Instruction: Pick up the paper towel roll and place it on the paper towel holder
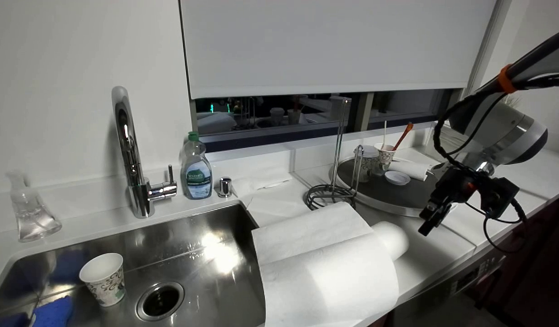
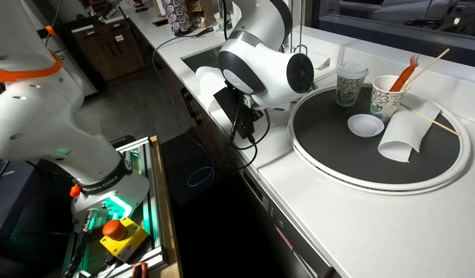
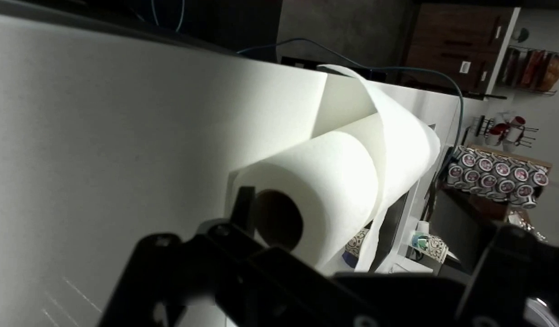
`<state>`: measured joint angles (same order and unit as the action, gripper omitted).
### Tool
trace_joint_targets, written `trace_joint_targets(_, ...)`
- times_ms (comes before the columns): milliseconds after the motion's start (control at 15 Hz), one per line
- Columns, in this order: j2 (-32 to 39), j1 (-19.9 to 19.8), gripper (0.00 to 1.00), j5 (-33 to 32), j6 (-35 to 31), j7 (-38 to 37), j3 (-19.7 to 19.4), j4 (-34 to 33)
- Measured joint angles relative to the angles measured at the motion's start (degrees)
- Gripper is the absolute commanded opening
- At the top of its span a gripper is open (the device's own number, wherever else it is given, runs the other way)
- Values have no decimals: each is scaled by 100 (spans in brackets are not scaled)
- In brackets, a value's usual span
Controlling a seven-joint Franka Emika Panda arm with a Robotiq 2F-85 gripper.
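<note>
Gripper (image 1: 427,222) hangs near the paper towel roll (image 1: 343,279), fingers wide apart; snagging that loose sheet (image 1: 309,236) could unwind it!

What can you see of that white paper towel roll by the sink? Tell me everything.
The paper towel roll is a plain white cylinder, apparently soft paper, lying on its side on the counter beside the sink. One end shows a dark hollow core. Loose paper drapes partly over it, reaching about the sink's edge. In an exterior view, a gap shows between it and the end effector.
</note>
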<state>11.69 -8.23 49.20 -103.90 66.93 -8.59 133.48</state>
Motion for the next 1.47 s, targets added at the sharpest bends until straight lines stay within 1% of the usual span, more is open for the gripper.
trace_joint_targets(200,0,-13,100,79,32,90,22,-3)
trace_joint_targets(267,1,-29,98,224,43,187,47,-3)
trace_joint_targets(467,51,-45,99,623,127,368,130,-19)
trace_joint_targets(533,91,-44,97,681,185,369,162,-32)
trace_joint_targets(667,193,-43,93,758,280,369,213,-78)
trace_joint_targets(733,242,-43,94,801,286,369,231,-95)
trace_joint_targets(800,288,-43,91,841,286,369,243,-116)
trace_joint_targets(1000,437,-44,96,940,286,367,256,-192)
trace_joint_targets(1467,691,-33,91,993,286,172,310,-359)
